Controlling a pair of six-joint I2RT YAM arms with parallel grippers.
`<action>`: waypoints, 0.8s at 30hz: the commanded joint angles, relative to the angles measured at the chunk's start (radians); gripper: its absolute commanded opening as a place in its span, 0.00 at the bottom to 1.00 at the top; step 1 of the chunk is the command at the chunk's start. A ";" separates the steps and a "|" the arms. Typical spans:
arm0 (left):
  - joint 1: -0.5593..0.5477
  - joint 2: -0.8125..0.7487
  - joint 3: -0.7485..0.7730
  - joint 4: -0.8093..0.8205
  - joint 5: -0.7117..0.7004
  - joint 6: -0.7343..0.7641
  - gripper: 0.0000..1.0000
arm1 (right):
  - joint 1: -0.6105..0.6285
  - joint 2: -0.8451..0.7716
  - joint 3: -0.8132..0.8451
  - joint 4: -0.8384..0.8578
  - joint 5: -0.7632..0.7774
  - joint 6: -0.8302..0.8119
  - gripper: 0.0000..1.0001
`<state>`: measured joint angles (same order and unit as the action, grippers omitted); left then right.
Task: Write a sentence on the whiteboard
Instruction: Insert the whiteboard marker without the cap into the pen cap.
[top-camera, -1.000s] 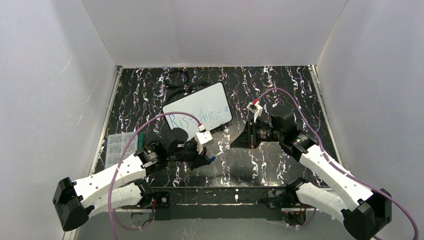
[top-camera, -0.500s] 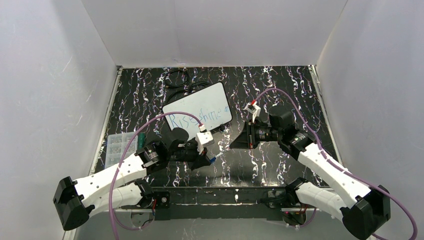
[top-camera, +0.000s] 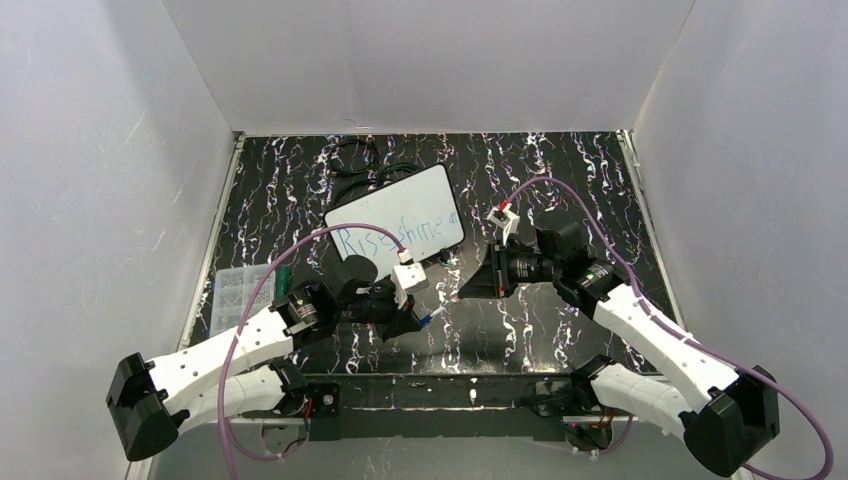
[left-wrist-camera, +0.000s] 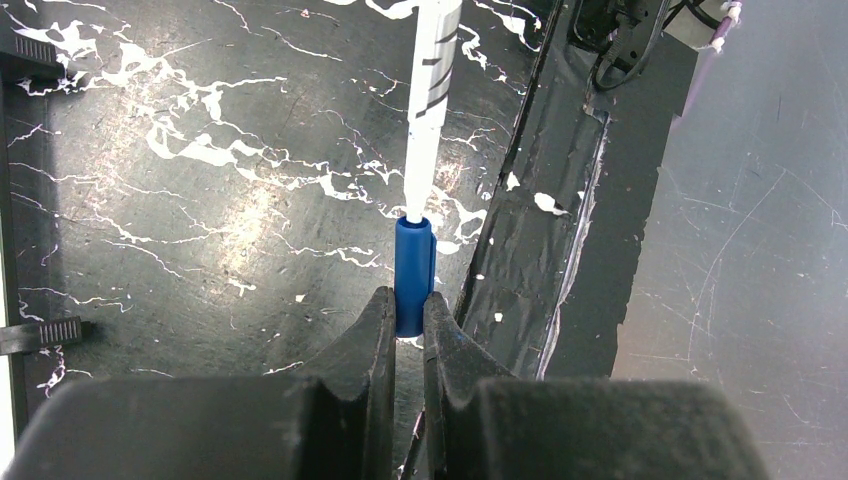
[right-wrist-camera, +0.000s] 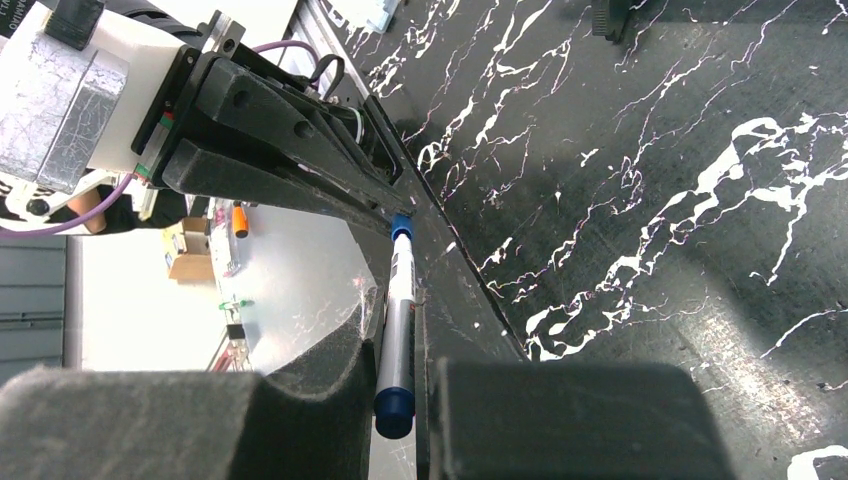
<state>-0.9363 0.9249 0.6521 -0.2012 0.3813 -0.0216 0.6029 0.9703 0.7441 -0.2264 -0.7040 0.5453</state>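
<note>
The whiteboard (top-camera: 395, 222) lies flat at the back middle of the table, with the sentence (top-camera: 390, 236) in blue lettering, roughly "Rise shine", across it. My left gripper (top-camera: 418, 322) (left-wrist-camera: 409, 300) is shut on a blue marker cap (left-wrist-camera: 414, 275) (right-wrist-camera: 402, 224). My right gripper (top-camera: 466, 287) (right-wrist-camera: 397, 305) is shut on the white marker (right-wrist-camera: 397, 320) (left-wrist-camera: 432, 90). Both are in front of the board, above the table. The marker's front end sits in the cap's mouth, so its tip is hidden.
A clear plastic box (top-camera: 236, 289) and a green pen (top-camera: 283, 276) lie at the left. Black cables (top-camera: 365, 165) lie behind the board. White walls close in three sides. The table's front rail (top-camera: 440, 392) runs between the arm bases.
My right gripper has shifted slightly left toward the left gripper, bringing the marker's end into the cap. The left arm has barely moved.
</note>
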 joint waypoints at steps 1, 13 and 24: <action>-0.002 -0.017 0.037 0.009 0.018 0.002 0.00 | 0.010 0.007 0.020 0.046 -0.023 -0.018 0.01; -0.003 0.013 0.056 0.065 0.004 -0.007 0.00 | 0.052 0.038 0.021 0.058 -0.011 -0.027 0.01; -0.035 0.078 0.059 0.258 -0.085 -0.036 0.00 | 0.115 0.057 0.040 0.007 0.061 -0.080 0.01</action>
<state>-0.9485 0.9955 0.6716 -0.1345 0.3573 -0.0383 0.6815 1.0164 0.7452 -0.2005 -0.6415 0.4976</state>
